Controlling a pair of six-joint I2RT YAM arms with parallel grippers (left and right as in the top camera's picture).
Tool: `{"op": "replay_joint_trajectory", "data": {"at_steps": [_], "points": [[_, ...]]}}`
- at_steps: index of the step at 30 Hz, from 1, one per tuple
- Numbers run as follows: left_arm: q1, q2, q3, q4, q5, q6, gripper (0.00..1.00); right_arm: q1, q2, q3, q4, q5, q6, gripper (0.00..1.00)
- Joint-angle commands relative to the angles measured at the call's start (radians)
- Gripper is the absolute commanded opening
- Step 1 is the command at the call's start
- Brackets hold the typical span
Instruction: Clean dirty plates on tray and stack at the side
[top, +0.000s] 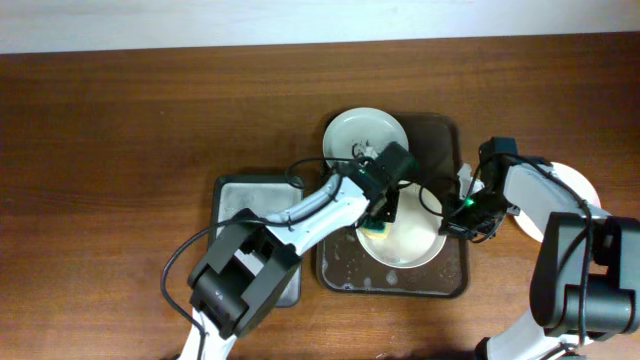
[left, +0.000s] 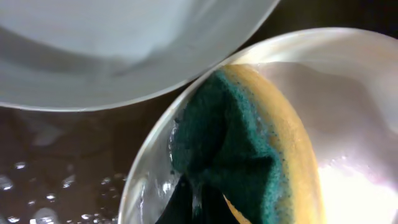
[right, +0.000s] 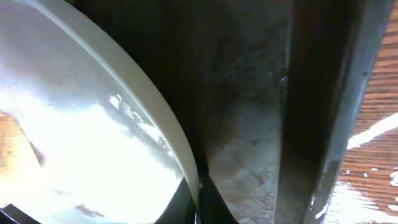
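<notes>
The dark brown tray (top: 338, 275) holds two white plates: one at its back (top: 362, 132) and one at its front (top: 410, 248). My left gripper (top: 381, 214) is shut on a green and yellow sponge (top: 373, 230), which it presses onto the front plate's left side. The left wrist view shows the sponge (left: 249, 149) on that plate (left: 354, 93), with the back plate (left: 112, 50) above it. My right gripper (top: 449, 223) is shut on the front plate's right rim; its jaws (right: 199, 202) pinch the rim (right: 158, 130). A third plate (top: 577, 187) lies on the table at the right.
A smaller grey metal tray (top: 235, 195) lies left of the brown tray, under my left arm. The brown tray's floor is wet (left: 43, 180). Its raised right rim (right: 314, 112) stands close beside my right gripper, with the wooden table (right: 379, 87) beyond it.
</notes>
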Motion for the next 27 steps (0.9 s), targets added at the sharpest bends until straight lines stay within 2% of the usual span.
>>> {"op": "replay_joint_trajectory", "data": {"at_steps": [1,5,7,10,15,18,22,27], "points": [[-0.013,0.072,-0.025,-0.084,0.064,-0.015,0.00,0.001,0.022,-0.009,0.005,0.059,0.014,0.04],[-0.009,0.072,0.002,-0.249,-0.235,-0.014,0.00,0.001,0.022,-0.009,0.005,0.059,0.014,0.04],[-0.009,0.072,0.049,-0.322,-0.322,-0.014,0.00,0.001,0.022,-0.009,0.004,0.059,0.014,0.04],[-0.010,0.072,0.130,-0.401,-0.370,-0.014,0.00,0.001,0.022,-0.008,-0.002,0.059,0.014,0.04],[-0.008,0.063,0.294,-0.555,-0.311,-0.006,0.00,0.001,-0.016,-0.008,-0.010,0.059,0.014,0.04],[0.014,0.011,0.307,-0.567,-0.171,0.110,0.00,0.001,-0.122,-0.007,-0.036,0.059,0.014,0.04],[0.100,-0.115,0.307,-0.619,-0.079,0.148,0.00,0.001,-0.294,-0.007,-0.080,0.060,0.014,0.04],[0.245,-0.208,0.291,-0.729,-0.066,0.201,0.00,0.002,-0.480,-0.007,-0.105,0.125,0.061,0.04]]}}
